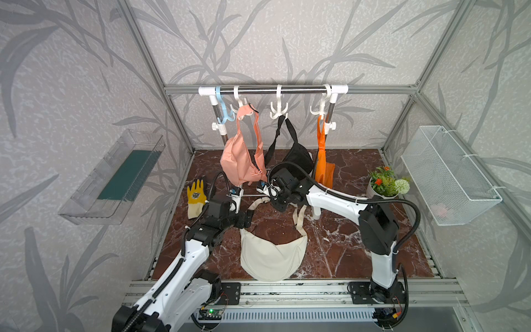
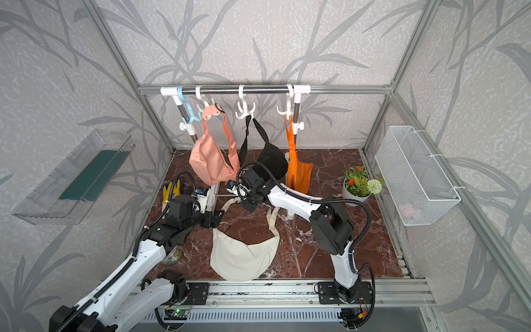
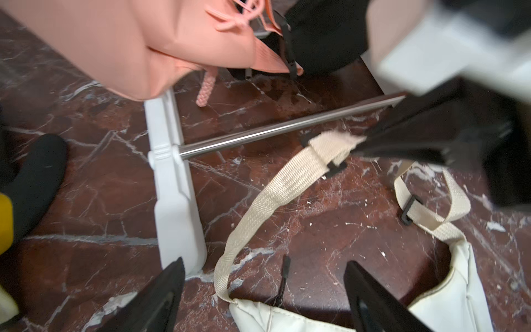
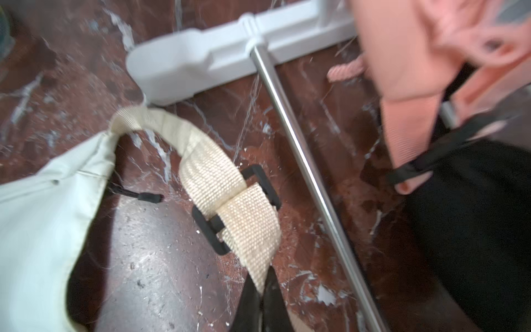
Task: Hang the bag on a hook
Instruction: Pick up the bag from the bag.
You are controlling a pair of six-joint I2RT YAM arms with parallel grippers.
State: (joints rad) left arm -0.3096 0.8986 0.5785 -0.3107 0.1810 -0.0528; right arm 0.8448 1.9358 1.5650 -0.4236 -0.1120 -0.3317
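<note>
The cream bag lies flat on the marble floor in both top views, its woven strap looping toward the rack. My right gripper is shut on that strap just past its black buckle, and the held part is lifted slightly off the floor. My left gripper is open and hovers over the bag's left end, holding nothing. On the rail, the blue hook at the left hangs empty. The white hooks carry a pink bag, a black bag and an orange bag.
The rack's white foot and low steel bar lie just behind the strap. A yellow glove is at the left and a flower pot at the right. A wire basket and a clear tray hang on the side walls.
</note>
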